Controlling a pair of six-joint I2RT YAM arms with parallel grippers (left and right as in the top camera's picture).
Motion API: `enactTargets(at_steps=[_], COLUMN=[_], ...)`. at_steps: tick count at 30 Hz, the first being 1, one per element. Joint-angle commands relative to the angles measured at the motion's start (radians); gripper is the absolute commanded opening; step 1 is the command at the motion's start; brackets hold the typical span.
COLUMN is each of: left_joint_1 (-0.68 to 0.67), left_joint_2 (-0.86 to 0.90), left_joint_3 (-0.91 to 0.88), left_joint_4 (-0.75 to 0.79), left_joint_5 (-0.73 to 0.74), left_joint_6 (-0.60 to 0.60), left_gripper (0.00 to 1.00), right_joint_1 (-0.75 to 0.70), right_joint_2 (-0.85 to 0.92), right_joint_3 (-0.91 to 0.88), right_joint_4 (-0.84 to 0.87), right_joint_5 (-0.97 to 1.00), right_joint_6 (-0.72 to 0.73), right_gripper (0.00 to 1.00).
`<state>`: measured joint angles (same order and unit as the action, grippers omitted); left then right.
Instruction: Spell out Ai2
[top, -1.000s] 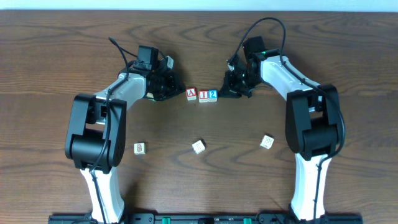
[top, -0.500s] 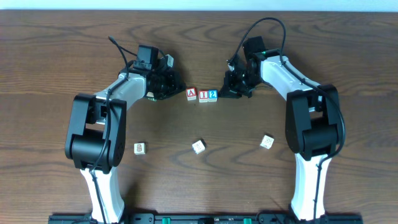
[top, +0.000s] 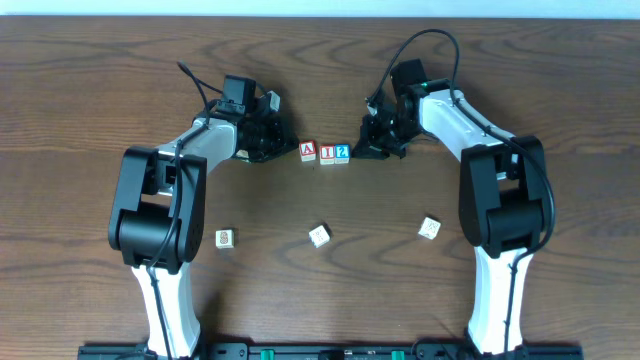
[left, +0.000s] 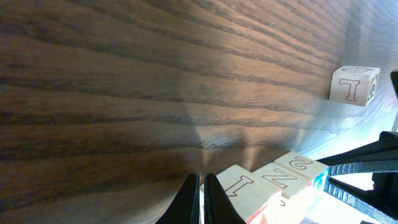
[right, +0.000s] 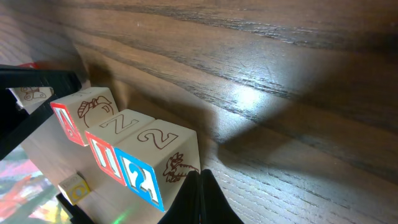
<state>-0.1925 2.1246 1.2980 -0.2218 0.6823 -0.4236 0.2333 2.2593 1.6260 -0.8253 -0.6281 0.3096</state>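
Three wooden blocks stand in a row at the table's middle back: a red A block (top: 309, 151), a red I block (top: 327, 153) and a blue 2 block (top: 342, 153). My left gripper (top: 286, 148) is shut and empty, its tips just left of the A block. In the left wrist view the shut fingers (left: 202, 190) sit beside the row's near end (left: 245, 186). My right gripper (top: 359, 150) is shut and empty, just right of the 2 block. In the right wrist view its tips (right: 200, 183) are at the 2 block's corner (right: 158, 162), with the I block (right: 118, 140) and A block (right: 81, 112) beyond.
Three loose blocks lie nearer the front: one at the left (top: 226, 238), one in the middle (top: 319, 235), one at the right (top: 430, 227). The left wrist view shows one loose block (left: 354, 84) far off. Both arms reach in from the front edge.
The left arm has shifted very slightly. The block row and the right arm have not moved.
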Motion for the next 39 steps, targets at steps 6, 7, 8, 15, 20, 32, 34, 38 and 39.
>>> enactTargets(at_steps=[6,7,8,15,20,32,34,38,39], left_joint_1=[0.003,0.003,0.003,0.002,0.002,0.001,0.001,0.002,0.002], left_joint_2=[0.012,0.011,0.012,0.012,0.012,0.012,0.012,0.012,0.012], left_joint_3=[0.000,0.000,0.000,0.000,0.000,0.000,0.000,0.000,0.000], left_joint_4=[0.021,0.021,0.021,0.029,0.031,0.047,0.046,0.030,0.027], left_joint_5=[0.018,0.018,0.018,0.026,0.026,0.052,0.062,0.070,0.070], left_joint_6=[-0.019,-0.019,-0.019,-0.019,-0.019,-0.018,-0.002,0.021,0.024], left_gripper=[0.06,0.06,0.06,0.06,0.06,0.06,0.06,0.06,0.06], right_joint_1=[0.010,0.010,0.010,0.010,0.010,0.010,0.010,0.010,0.010], right_joint_2=[-0.021,-0.021,-0.021,-0.021,-0.021,-0.021,-0.021,-0.021,-0.021], right_joint_3=[-0.005,-0.005,-0.005,-0.005,-0.005,-0.005,-0.005,-0.005,-0.005], right_joint_4=[-0.002,-0.002,-0.003,-0.005,-0.005,-0.006,-0.006,-0.006,-0.006], right_joint_5=[0.003,0.003,0.004,0.004,0.003,0.003,0.003,0.003,0.003], right_joint_6=[-0.004,-0.004,-0.004,-0.005,-0.011,-0.011,-0.011,-0.011,-0.011], right_gripper=[0.01,0.01,0.01,0.01,0.02,0.01,0.01,0.01,0.01])
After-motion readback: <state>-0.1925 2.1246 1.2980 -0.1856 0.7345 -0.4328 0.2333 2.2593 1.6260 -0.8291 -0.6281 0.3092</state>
